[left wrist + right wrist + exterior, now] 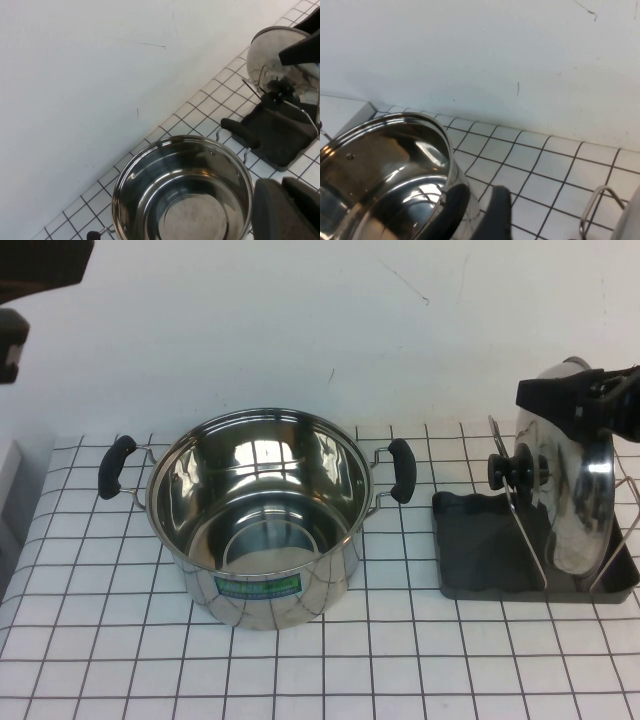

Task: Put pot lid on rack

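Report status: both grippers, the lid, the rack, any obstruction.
Left gripper shut, held high above the table. Right gripper open at top rim of pot lid. Lid upright in rack between wire loops. No obstruction seen.

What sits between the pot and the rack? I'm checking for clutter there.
Nothing but bare checked tablecloth separates the pot from the rack holding the pot lid, in the high view.

Open steel pot [258,515] on gridded tablecloth [90,660]
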{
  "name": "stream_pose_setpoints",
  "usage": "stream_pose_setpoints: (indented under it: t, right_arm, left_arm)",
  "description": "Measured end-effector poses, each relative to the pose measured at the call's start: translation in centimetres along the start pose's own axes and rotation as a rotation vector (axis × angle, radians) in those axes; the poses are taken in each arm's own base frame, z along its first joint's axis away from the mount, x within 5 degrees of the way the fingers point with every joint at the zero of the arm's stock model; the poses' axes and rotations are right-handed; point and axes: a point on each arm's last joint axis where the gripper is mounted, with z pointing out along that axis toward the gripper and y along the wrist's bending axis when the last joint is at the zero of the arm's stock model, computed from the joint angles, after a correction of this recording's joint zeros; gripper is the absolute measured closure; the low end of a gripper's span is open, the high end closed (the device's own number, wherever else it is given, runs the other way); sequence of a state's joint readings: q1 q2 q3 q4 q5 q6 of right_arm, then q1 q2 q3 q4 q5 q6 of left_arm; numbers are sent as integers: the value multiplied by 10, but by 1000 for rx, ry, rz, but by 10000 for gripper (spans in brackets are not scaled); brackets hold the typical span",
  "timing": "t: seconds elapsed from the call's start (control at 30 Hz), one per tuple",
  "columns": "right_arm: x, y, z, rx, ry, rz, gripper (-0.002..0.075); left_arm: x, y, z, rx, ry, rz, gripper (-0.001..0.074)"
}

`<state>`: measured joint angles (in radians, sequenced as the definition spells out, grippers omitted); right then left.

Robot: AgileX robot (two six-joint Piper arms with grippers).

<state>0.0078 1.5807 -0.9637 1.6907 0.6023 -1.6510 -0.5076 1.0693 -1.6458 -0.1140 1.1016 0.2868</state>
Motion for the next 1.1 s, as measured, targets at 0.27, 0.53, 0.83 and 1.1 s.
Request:
stream_pose_setpoints:
  t: [0.27,0.53,0.83,1.1]
  right_arm:
    - [-1,-15,-10,30,0,-4,37]
    - [2,-23,-19,20,36,-9,34]
    - [-7,-34,-40,-26,-36,40,35]
    - [-31,-32,-94,-94,-175,21,229]
  left_arm:
    - [3,-1,0,10,34,2,736]
    - [4,-1,0,13,45,2,736]
    - [5,1,0,-13,54,14,736]
    - [16,15,-35,-232,41,-12,736]
